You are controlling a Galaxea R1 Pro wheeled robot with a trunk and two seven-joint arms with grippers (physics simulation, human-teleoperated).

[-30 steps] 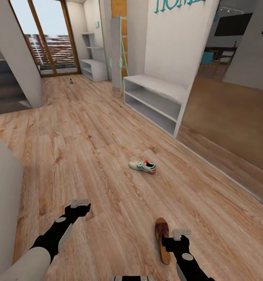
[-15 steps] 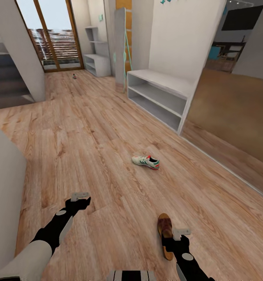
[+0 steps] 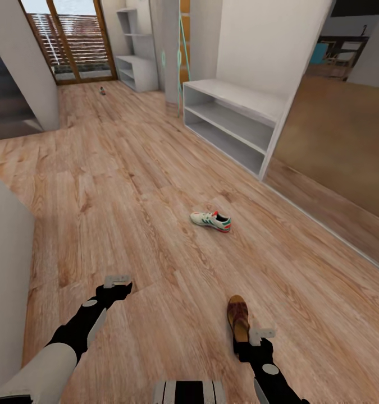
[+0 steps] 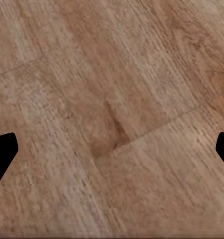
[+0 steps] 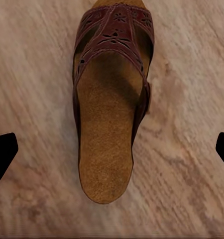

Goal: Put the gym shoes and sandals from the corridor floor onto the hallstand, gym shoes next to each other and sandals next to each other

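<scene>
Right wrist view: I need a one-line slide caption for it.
Open right gripper poised above a brown sandal lying flat on the wood-plank floor.

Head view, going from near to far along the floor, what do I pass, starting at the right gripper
Right gripper → sandal → gym shoe → white bench unit → small item on the floor by the glass doors.

one gym shoe (image 3: 210,220) lies at the centre of the head view, and one sandal (image 3: 238,319) lies at its lower right. one more small thing (image 3: 102,90), too small to name, sits at the upper left. two open shelf units show: one white bench unit (image 3: 234,126) right of centre at the top, one further unit (image 3: 136,72) in the upper left.
</scene>
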